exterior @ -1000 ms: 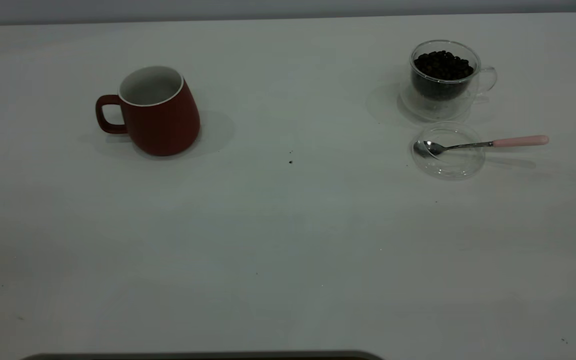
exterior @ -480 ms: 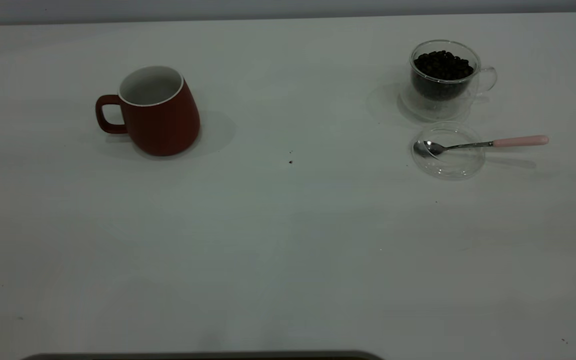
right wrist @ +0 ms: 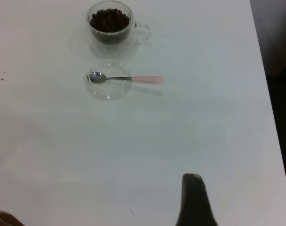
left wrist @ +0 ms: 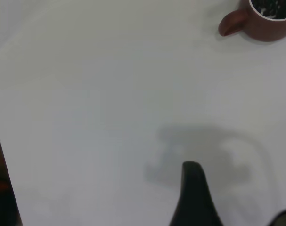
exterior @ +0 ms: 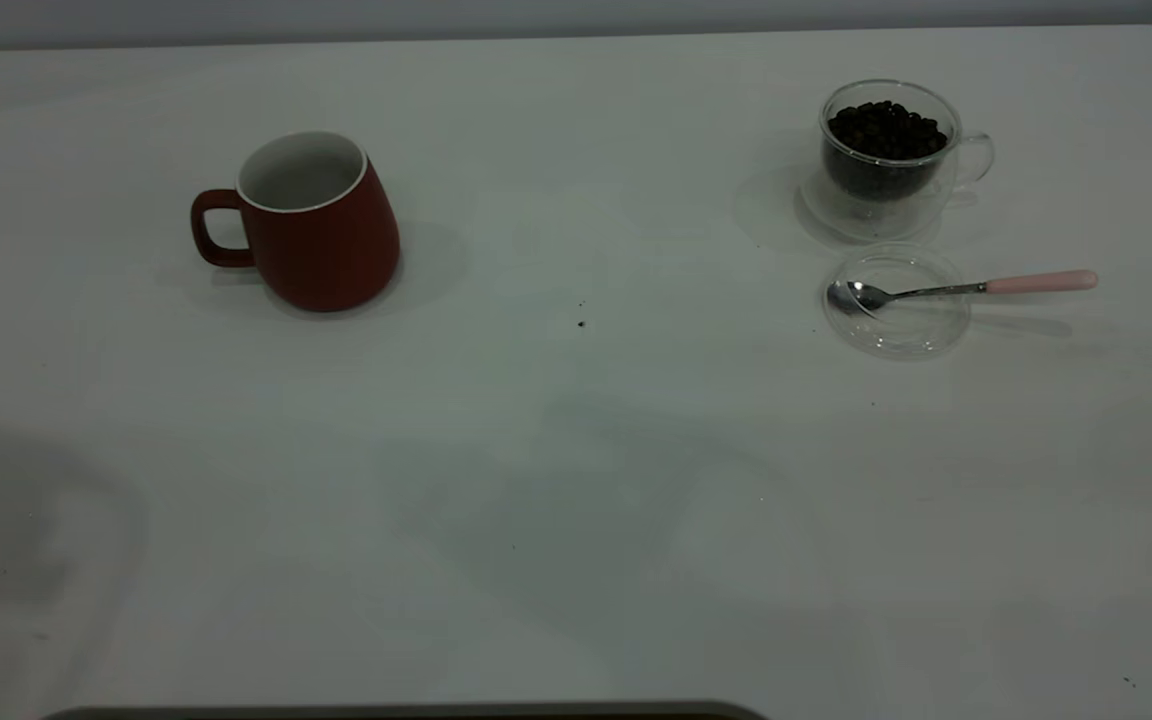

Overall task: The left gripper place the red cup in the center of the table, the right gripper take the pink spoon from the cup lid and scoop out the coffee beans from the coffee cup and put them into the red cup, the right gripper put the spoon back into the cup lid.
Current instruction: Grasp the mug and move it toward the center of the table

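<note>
The red cup (exterior: 321, 235) stands upright at the table's (exterior: 576, 480) far left, handle pointing left; it also shows in the left wrist view (left wrist: 270, 21). The clear coffee cup (exterior: 891, 160) holds coffee beans (exterior: 886, 130) at the far right. In front of it lies the cup lid (exterior: 898, 325) with the pink spoon (exterior: 956, 288) across it, bowl in the lid and handle pointing right. My left gripper (left wrist: 237, 190) is open and empty above bare table, far from the red cup. My right gripper (right wrist: 193, 200) shows only as a black tip, well away from the spoon (right wrist: 126, 78).
Neither arm shows in the exterior view. A dark speck (exterior: 581, 323) lies near the table's middle. The table's right edge (right wrist: 270, 117) runs beside the right gripper. A dark strip (exterior: 406, 712) lines the near edge.
Soft shadows have spread over the near part of the table in the exterior view. The cups, lid and spoon have not moved.
</note>
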Robot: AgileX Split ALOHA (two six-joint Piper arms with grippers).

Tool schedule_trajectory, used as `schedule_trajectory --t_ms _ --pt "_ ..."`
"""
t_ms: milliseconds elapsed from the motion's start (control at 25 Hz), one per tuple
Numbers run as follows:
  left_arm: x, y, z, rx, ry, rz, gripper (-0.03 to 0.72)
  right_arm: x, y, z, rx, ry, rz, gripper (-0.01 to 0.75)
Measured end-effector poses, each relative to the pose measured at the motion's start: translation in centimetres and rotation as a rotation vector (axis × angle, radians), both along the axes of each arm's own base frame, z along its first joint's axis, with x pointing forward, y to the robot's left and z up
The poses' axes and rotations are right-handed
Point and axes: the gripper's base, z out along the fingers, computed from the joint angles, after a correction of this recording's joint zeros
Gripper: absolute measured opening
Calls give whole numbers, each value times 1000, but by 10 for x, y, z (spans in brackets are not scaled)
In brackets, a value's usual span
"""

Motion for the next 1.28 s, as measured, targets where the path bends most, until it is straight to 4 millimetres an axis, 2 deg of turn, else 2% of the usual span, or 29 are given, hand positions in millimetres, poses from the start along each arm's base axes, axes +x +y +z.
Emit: schedule_trajectory --t_ms 320,440,640,800,1040,1280 --pt "93 -9 -65 109 153 -214 592 0 0 0 0 0 0 544" --pt "122 -11 -89 153 215 -314 592 0 0 0 0 0 0 544" --pt "159 -15 -129 213 290 -472 592 0 0 0 0 0 0 544" --pt "178 -21 -163 266 345 -628 592 0 0 0 0 0 0 544" --pt "193 -48 -207 336 354 -864 592 0 0 0 0 0 0 544" --pt "203 -58 -237 347 339 -911 592 0 0 0 0 0 0 544"
